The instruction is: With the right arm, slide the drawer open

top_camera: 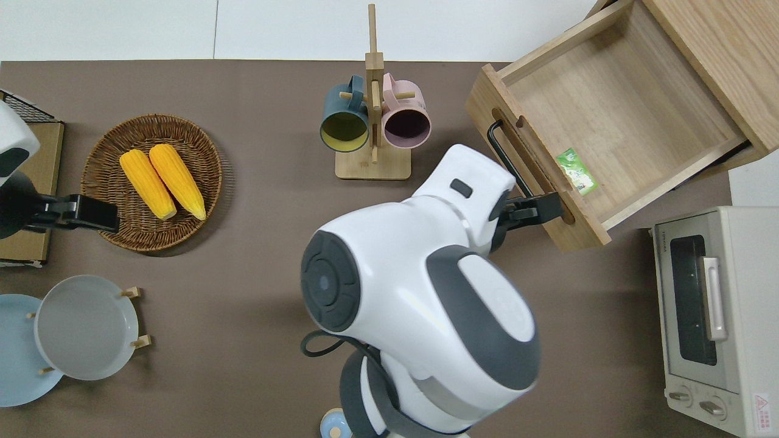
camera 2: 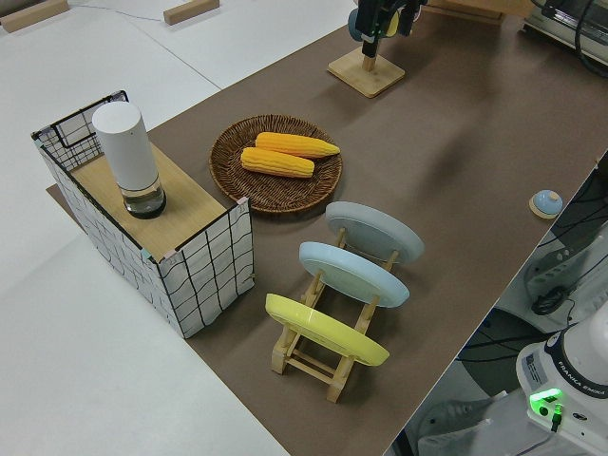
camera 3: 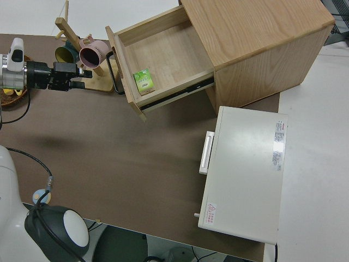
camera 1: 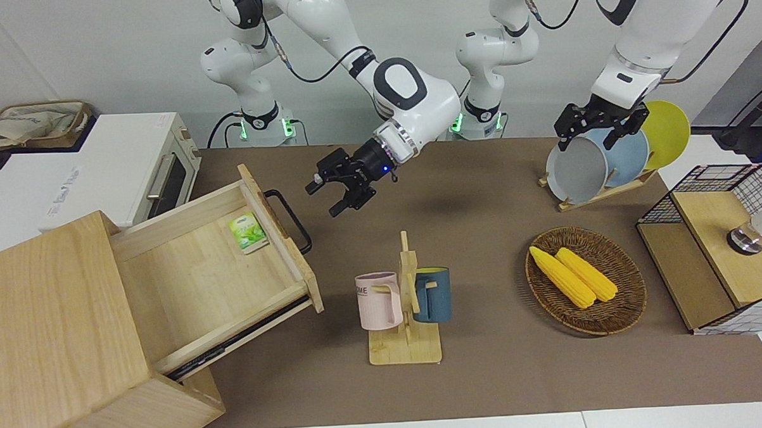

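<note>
brown table mat (camera 1: 488,375), white tabletop (top_camera: 182,30), pale wall (camera 1: 96,46)

The right arm (camera 1: 409,105) reaches across from its base, elbow raised, black wrist with a blue light angled downward toward its own end of the table. The right gripper (camera 1: 333,194) hangs in the air at its tip, fingers (camera 1: 312,187) spread apart and holding nothing. The left arm (camera 1: 641,34) is parked.
</note>
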You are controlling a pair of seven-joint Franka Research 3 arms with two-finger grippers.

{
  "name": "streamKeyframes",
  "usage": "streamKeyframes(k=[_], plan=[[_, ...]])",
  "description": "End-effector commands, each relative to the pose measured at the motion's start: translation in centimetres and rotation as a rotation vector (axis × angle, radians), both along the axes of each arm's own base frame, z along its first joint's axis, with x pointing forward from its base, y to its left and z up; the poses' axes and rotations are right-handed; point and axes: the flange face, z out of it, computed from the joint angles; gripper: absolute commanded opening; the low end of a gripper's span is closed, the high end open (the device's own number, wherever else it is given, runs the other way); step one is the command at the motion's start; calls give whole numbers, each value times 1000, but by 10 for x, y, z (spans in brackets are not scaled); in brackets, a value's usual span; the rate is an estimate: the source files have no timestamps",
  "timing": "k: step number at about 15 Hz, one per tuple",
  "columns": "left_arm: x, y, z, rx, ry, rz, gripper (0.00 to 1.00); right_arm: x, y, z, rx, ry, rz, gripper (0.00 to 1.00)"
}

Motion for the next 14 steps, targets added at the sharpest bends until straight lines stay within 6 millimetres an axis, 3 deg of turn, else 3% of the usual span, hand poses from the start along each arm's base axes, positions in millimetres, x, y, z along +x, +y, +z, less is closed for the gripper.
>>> streamKeyframes(k=[1, 7, 11, 14], plan=[[2, 1, 4, 16, 5, -12, 993, -4, -54, 47, 169, 74, -12, 985], [2, 1, 3, 16, 6, -12, 993, -2, -154, 93, 436, 147, -70, 985], [2, 1, 4, 16, 5, -12, 993, 9, -222, 97, 627, 193, -101, 985], [2, 1, 3, 16, 6, -12, 993, 20, -254, 96, 675, 175, -68, 985]])
